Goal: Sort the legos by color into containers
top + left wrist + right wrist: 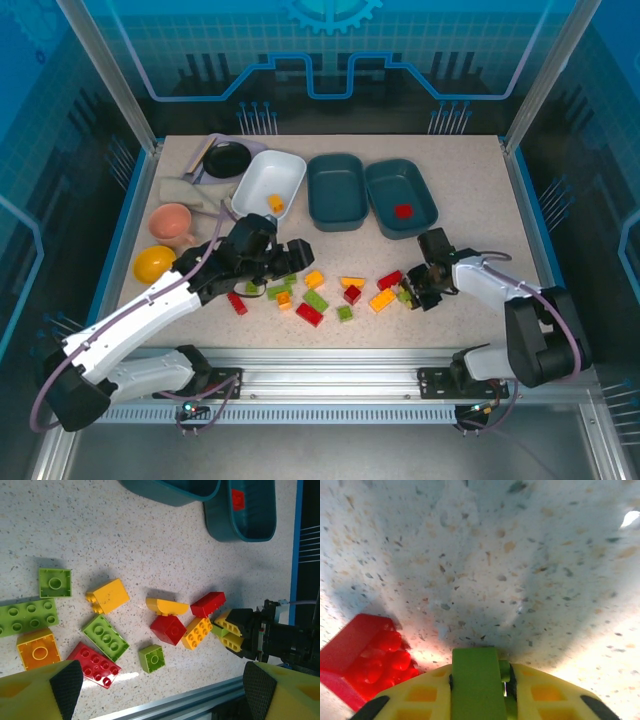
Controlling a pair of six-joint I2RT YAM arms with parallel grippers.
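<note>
A green lego [475, 680] sits pinched in the right jaws, down at the desk [480, 240]. Left jaws gape empty. One yellow brick [275, 203] lies in the white tub [258, 183], one red brick [403, 211] in a teal tub [425, 188]; a dozen-odd loose legos [316, 300] await sorting.

Speckled tabletop [470, 180], blue panel walls [400, 40] (gear motif)

Table top [150, 540]: speckled, stone-like surface, matt, with a faint sheen under the lamps. Legos [107, 596]: hard moulded plastic, smooth and glossy; the green brick [474, 680] looks more satin. Teal tubs [336, 195] and white tub [262, 180]: smooth plastic, low gloss. Near-edge rail [330, 382]: bare brushed metal. Left gripper [162, 685]: fingers [25, 695] of matt yellow plastic, pads [64, 685] black and finely grained.
</note>
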